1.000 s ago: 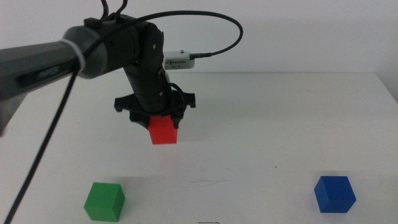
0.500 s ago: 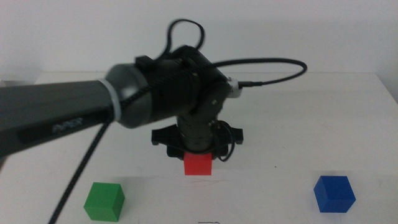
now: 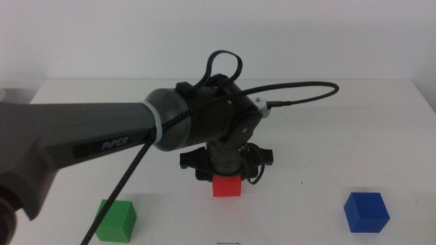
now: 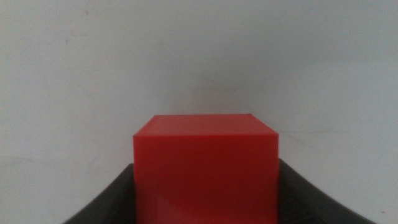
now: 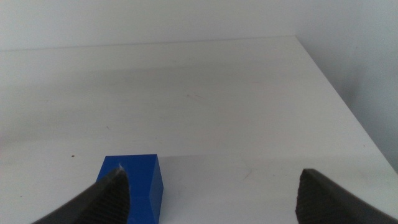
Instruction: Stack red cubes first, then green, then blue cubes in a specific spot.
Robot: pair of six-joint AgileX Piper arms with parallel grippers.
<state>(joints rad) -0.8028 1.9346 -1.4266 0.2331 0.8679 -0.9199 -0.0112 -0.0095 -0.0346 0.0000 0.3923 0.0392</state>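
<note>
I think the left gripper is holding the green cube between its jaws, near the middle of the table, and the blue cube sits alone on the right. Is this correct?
Not quite. The left gripper holds the red cube, not the green one; the left wrist view shows it between the jaws. The green cube sits free at the front left. The blue cube does sit alone on the right.

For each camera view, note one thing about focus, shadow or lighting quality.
Middle view: sharp, soft even light, faint shadow under the red cube held by the left gripper. Left wrist view: the cube fills the lower middle of the frame, edges slightly soft. Right wrist view: right gripper tips blurred, blue cube clear.
</note>
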